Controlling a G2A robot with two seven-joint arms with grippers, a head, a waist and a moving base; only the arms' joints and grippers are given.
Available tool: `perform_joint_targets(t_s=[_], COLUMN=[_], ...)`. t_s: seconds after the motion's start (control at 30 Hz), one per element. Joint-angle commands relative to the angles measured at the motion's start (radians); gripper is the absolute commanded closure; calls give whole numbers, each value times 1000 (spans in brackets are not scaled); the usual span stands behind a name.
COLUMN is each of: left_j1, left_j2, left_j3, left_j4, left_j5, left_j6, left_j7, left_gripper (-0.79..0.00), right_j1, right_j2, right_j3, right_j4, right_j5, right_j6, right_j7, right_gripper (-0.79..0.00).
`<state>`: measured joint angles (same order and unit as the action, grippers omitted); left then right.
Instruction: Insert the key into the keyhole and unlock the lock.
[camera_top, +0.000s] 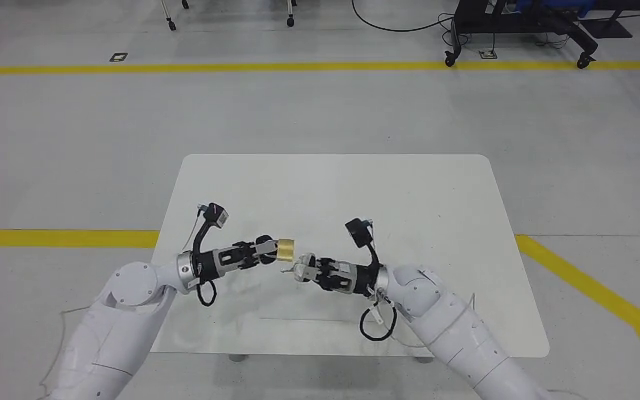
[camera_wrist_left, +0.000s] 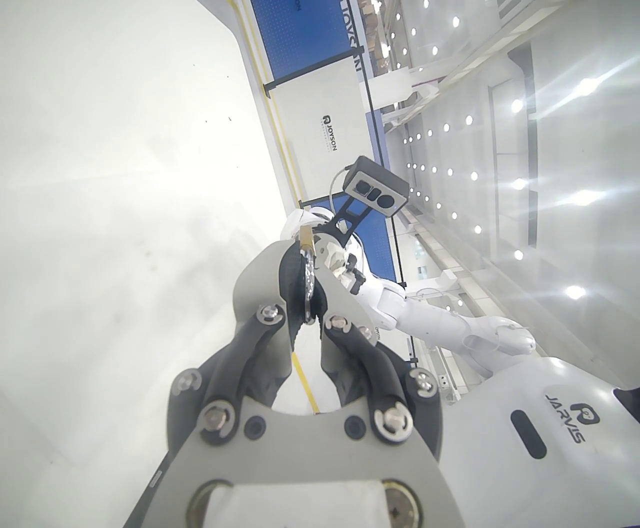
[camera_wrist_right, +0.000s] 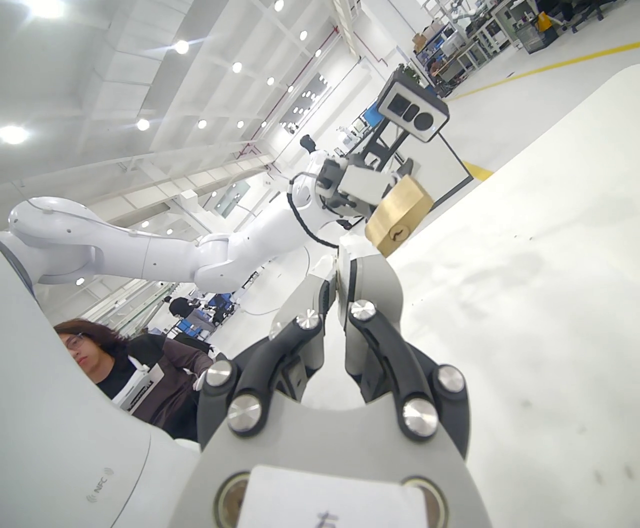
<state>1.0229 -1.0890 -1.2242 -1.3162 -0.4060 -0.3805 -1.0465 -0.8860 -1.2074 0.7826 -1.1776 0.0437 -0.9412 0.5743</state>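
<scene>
top view: left end effector pinching lock over table; right end effector pressed together nearby.

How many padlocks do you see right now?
1. The brass padlock is held above the table by the left gripper, its keyhole end facing the right gripper.

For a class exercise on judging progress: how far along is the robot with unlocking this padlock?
Done: the left fingers hold the brass padlock, keyhole facing the right fingers, which are shut, apparently on the key, hidden between them. In hand: alignment; they sit short of the keyhole. Left: inserting and turning the key.
</scene>
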Motion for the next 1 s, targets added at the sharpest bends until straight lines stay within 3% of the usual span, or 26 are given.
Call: perform_joint_targets(t_s=[0.0, 0.43, 0.6, 0.77, 0.97], left_j1=[-5, -9, -10, 6, 48], left_j2=[-1, -4, -1, 2, 3], left_j3=[2, 34, 29, 17, 8], left_j4=[2, -5, 0, -31, -109], left_j5=[-3, 35, 66, 96, 113], left_j6=[3, -6, -21, -65, -168], left_j7=[-1, -3, 10, 38, 91], left_gripper=[0, 0, 0, 0, 0], right_j1=[5, 29, 22, 0, -4], right_j2=[-3, -21, -17, -4, -8], right_j3=[-18, -10, -1, 32, 70], right_j4=[-7, 26, 14, 0, 47], right_j5=[-20, 0, 26, 216, 431], right_j6=[40, 62, 37, -44, -63], right_j7=[41, -6, 37, 80, 35], right_gripper=[0, 0, 0, 0, 0])
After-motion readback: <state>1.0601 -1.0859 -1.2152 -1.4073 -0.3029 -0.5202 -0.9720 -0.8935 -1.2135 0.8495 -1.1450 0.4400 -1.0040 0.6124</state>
